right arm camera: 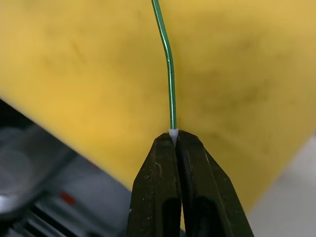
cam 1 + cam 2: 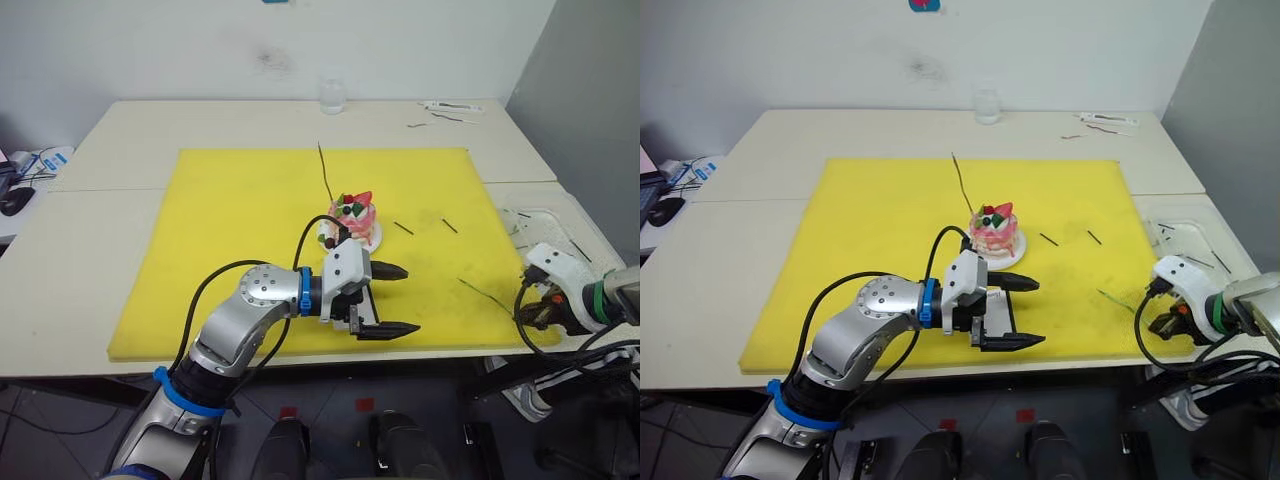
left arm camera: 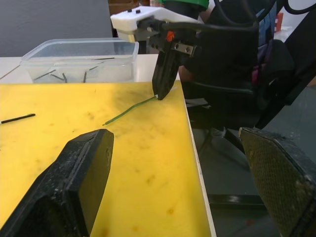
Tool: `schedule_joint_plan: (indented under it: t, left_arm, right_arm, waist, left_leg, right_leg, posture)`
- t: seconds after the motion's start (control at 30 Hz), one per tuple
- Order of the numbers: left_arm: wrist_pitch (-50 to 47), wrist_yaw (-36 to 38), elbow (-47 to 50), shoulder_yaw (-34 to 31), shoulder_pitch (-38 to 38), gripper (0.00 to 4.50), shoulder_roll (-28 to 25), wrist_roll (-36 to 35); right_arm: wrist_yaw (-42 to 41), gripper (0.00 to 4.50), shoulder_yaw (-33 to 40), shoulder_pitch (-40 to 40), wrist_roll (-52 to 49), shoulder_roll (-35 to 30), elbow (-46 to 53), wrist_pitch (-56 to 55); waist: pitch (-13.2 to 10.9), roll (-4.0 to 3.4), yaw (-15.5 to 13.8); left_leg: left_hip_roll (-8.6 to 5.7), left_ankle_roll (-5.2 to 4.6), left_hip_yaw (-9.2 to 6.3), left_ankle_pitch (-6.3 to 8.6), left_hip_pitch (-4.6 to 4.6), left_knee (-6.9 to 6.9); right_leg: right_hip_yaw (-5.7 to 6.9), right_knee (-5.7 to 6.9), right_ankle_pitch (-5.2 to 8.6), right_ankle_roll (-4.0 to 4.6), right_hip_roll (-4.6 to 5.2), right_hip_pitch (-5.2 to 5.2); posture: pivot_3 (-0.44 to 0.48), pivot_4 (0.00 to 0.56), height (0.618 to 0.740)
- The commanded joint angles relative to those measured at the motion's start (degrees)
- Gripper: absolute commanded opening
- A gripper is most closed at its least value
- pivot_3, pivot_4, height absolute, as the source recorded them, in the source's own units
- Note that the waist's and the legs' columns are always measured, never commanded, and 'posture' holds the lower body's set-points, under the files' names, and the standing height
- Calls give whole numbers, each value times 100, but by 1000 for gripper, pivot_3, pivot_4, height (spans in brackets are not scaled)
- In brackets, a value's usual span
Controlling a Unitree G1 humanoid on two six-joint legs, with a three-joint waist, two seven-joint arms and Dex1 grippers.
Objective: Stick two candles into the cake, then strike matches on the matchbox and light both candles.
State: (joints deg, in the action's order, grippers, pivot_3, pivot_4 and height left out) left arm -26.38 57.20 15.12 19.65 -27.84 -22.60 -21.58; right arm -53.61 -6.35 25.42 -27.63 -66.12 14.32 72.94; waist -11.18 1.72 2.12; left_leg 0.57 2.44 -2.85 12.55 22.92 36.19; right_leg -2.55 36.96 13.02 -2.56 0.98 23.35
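Observation:
The pink cake [image 2: 356,216] on its white plate stands mid-mat. One candle [image 2: 326,172] runs from behind it toward the far edge; I cannot tell whether it is stuck in. The other candle [image 2: 485,292] lies on the yellow mat near the right front corner. My right gripper [image 1: 174,134] is shut on that candle's pale end [image 1: 173,132], at the mat's right edge [image 2: 524,303]. My left gripper [image 2: 395,300] hovers open in front of the cake, nothing between its fingers [image 3: 74,182]. Two matches [image 2: 403,228] [image 2: 450,226] lie right of the cake. The matchbox is partly hidden by my left gripper.
A clear plastic tub [image 3: 79,59] holding several dark sticks sits off the mat's right side. A glass [image 2: 332,95] stands at the table's far edge, with flat white items [image 2: 452,105] at the far right. The yellow mat [image 2: 230,250] covers the table's middle.

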Motion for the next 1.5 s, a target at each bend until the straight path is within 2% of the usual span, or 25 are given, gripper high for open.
schedule_joint_plan:
  t: [0.03,0.17,0.27,0.5,0.67,0.87,1.2,1.5]
  left_arm:
    - [-261,-10,228,-371,-34,4500,-29,-400]
    - [-789,-374,411,-995,-16,4500,-29,-942]
    - [-1170,-839,579,-1500,48,4500,-6,-1268]
    - [-1308,-1403,811,-2088,442,4500,-401,-1197]
    - [-1372,-1739,1012,-2260,651,4500,-446,-1308]
    - [-1380,-2041,1102,-2258,626,4500,-415,-1282]
    - [-1382,-2021,1124,-2222,629,4500,-577,-1278]
    - [-1373,-1928,1103,-2270,621,4500,-746,-1334]
  right_arm:
    - [313,46,789,875,-457,891,-72,39]
    - [1384,46,1649,1568,-496,2577,-283,-698]
    - [2190,46,1896,1566,-249,3701,-230,-1738]
    - [2834,46,1311,1137,581,5380,-730,-4428]
    - [2936,46,1057,1111,1018,5861,-1620,-5640]
    - [2894,46,950,1119,1089,6111,-2104,-6170]
    - [2996,46,985,1015,1044,6293,-2437,-6489]
    - [3026,46,896,806,989,6477,-2223,-6384]
  waist:
    - [0,0,23]
    - [0,0,55]
    - [0,0,51]
    - [0,-1,-18]
    - [-1,-2,-34]
    - [0,-2,-26]
    - [-1,-2,-24]
    - [-1,-3,-23]
  left_leg:
    - [0,0,-1,0,-3,-1]
    - [12,-1,-13,-1,-2,5]
    - [14,-1,-19,-1,5,-1]
    - [8,0,-8,0,13,-12]
    - [9,1,-9,-1,9,-8]
    - [12,1,-10,-2,0,-9]
    - [12,2,-10,-2,1,-11]
    - [12,2,-10,-1,1,-11]
  right_leg:
    - [0,3,0,0,-1,-1]
    - [5,8,-7,-1,-19,-2]
    - [7,4,-12,-11,-21,1]
    - [-1,2,-11,-11,-11,16]
    - [0,6,-13,-9,-11,12]
    - [1,11,-14,-5,-15,7]
    - [0,10,-13,-3,-15,8]
    - [0,9,-13,-2,-15,8]
  posture:
    - [0,150,740]
    - [0,150,740]
    - [0,150,740]
    - [0,150,740]
    - [0,150,740]
    - [0,150,740]
    - [0,150,740]
    - [0,150,740]
